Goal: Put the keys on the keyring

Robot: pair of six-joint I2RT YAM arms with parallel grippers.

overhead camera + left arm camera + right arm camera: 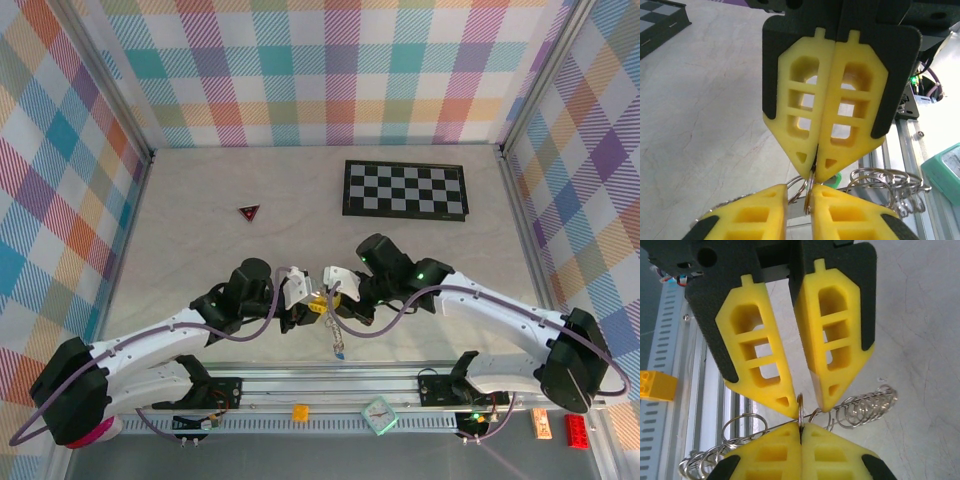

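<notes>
My two grippers meet tip to tip low over the table's near middle. The right gripper (801, 427) is shut on the edge of a small metal ring (800, 405) of the keyring. Strings of silvery loops (865, 407) trail off to both sides of it. The left gripper (799, 192) faces it with its jaws a little apart. The ring (812, 187) stands in that gap against one pad and is not pinched. A mint-green key head (834, 178) peeks out behind the ring. From above, a chain hangs below the grippers (318, 298) with a blue key (341, 354) at its end.
A checkerboard (405, 189) lies at the back right and a dark red triangle (249, 212) at the back left. The metal rail along the near edge carries a yellow brick (300, 411), a teal clock-like block (379, 415) and a red brick (577, 430).
</notes>
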